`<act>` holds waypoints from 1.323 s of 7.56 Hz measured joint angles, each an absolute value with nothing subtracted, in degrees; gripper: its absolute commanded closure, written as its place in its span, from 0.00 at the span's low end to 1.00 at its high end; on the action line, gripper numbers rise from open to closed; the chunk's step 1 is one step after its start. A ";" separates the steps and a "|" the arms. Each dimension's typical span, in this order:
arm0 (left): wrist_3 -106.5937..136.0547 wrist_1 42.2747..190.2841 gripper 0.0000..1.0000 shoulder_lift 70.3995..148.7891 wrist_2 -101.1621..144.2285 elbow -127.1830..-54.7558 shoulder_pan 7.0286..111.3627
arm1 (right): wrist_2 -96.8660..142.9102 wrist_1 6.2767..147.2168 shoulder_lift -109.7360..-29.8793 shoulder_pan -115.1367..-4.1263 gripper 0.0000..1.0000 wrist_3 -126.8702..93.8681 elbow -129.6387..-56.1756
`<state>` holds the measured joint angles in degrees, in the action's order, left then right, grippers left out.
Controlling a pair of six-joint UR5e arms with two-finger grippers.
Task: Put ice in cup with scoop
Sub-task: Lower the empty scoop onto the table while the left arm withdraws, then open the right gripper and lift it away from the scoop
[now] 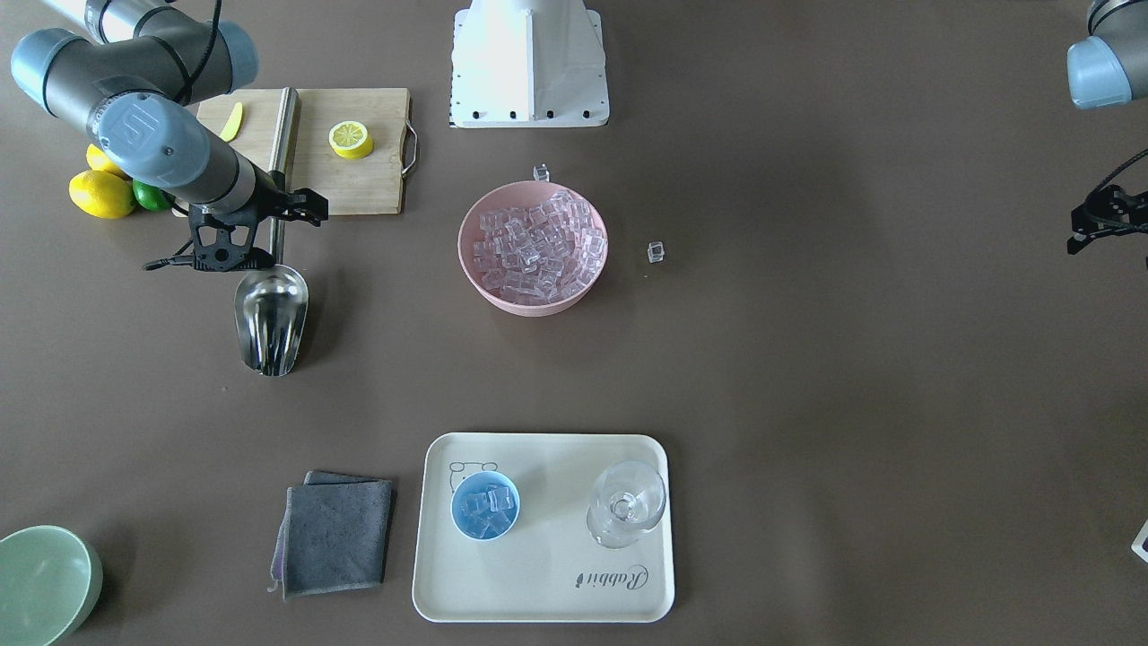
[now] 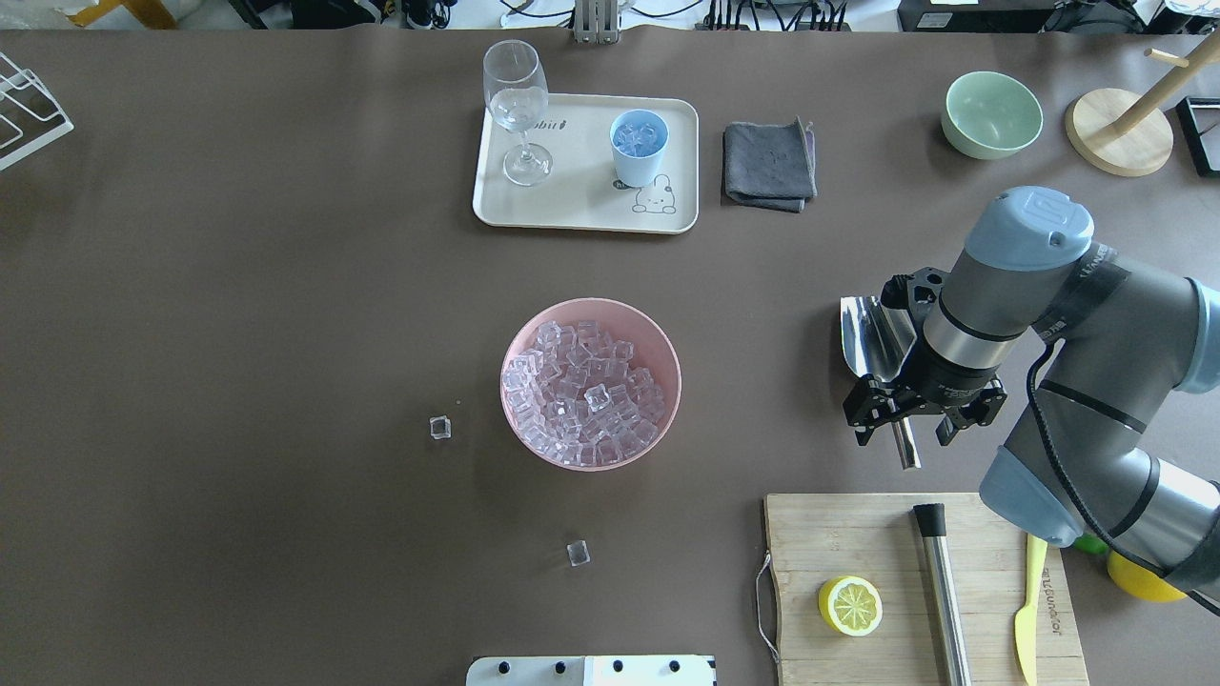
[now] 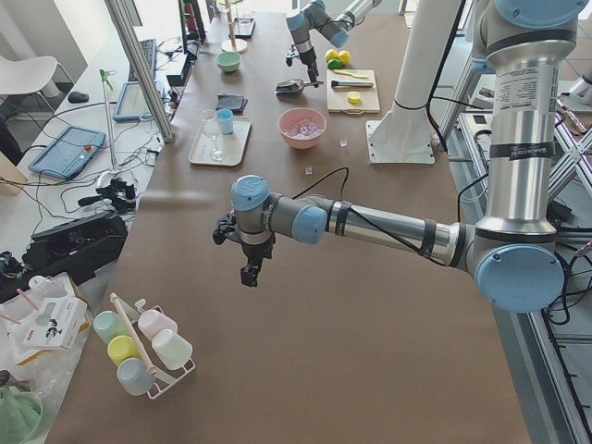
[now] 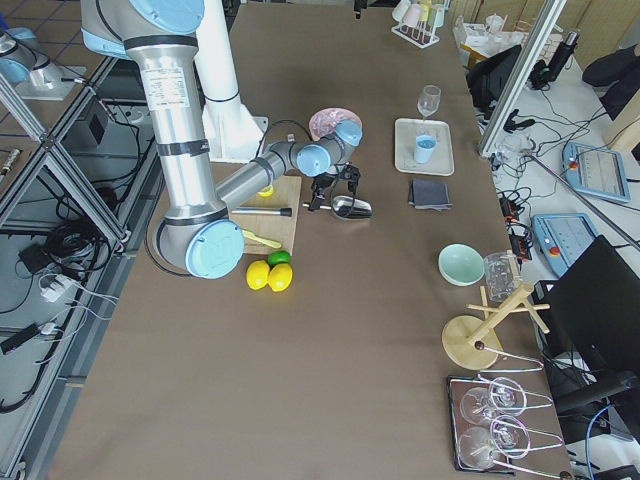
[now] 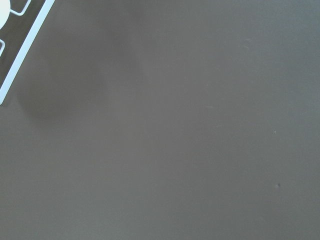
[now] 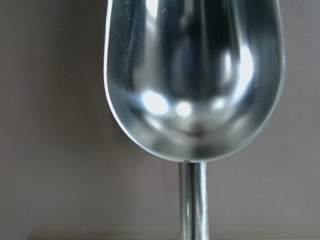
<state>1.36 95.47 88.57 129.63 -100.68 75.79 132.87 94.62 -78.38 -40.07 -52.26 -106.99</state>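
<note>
Straddling the thin handle of the scoop (image 2: 865, 335), the right claw (image 2: 902, 431) stands spread and grips nothing. The empty scoop lies on the table (image 2: 286, 333), just beyond the cutting board (image 2: 810, 534). On the far tray (image 2: 572, 210) the cup (image 2: 639, 162) holds some ice (image 2: 637, 138); more fills the pink bowl (image 2: 667, 348). The left claw (image 3: 247, 273) hangs well apart, and I cannot tell how wide it stands.

right claw (image 1: 235, 260) over scoop (image 1: 271, 318) handle, seemingly open | cup (image 1: 458, 520) holds ice (image 1: 489, 502)
</note>
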 measured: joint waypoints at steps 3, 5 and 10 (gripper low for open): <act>1.59 95.62 0.02 86.40 129.96 -100.59 77.97 | 132.55 95.04 -78.76 -46.87 0.00 -45.43 -107.82; 1.78 95.51 0.02 86.12 132.17 -99.85 79.26 | 131.05 96.05 -79.58 -52.80 0.00 -35.03 -107.80; 4.06 95.46 0.01 86.02 136.01 -97.17 82.87 | 127.98 97.86 -84.45 -61.05 0.00 -23.37 -107.51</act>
